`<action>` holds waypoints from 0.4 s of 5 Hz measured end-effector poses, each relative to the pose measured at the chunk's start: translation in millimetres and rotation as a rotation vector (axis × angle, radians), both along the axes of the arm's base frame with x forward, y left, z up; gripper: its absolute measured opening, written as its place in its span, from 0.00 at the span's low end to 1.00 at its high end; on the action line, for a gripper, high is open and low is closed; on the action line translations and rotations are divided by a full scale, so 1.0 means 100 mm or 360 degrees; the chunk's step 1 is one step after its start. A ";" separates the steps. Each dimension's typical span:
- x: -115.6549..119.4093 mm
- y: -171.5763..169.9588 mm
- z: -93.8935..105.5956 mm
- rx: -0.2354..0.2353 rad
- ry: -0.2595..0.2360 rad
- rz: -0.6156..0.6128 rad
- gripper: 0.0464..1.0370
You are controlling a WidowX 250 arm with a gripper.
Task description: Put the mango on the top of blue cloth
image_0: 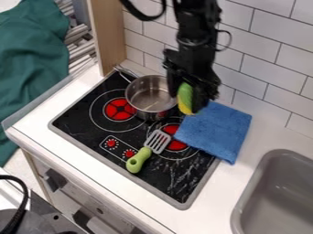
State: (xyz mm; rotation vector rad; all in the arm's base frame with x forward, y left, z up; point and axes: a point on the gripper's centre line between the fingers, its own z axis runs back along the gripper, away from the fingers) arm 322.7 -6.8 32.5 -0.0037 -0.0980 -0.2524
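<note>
The black gripper (pixel 192 95) hangs over the back of the stove, between the pot and the blue cloth. It is shut on the mango (pixel 185 97), which is green above and yellow at its lower end and is held roughly upright. Part of the mango is hidden by the gripper. Spread flat, the blue cloth (pixel 218 131) lies partly on the stove's right back corner and partly on the white counter. The mango's lower tip appears near the cloth's upper left edge; whether they touch, I cannot tell.
A metal pot (pixel 147 98) stands on the back of the stove (pixel 79 119), just left of the gripper. The spatula (pixel 147 152) with a green handle lies to the left of the cloth. A grey sink (pixel 250 203) is at the lower right, and a tiled wall (pixel 263 68) rises behind.
</note>
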 end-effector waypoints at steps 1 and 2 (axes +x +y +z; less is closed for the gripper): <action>0.06 -0.08 -0.10 0.0001 0.0056 -0.0065 0.66; 0.11 -0.10 -0.23 -0.0020 0.0106 -0.0090 0.66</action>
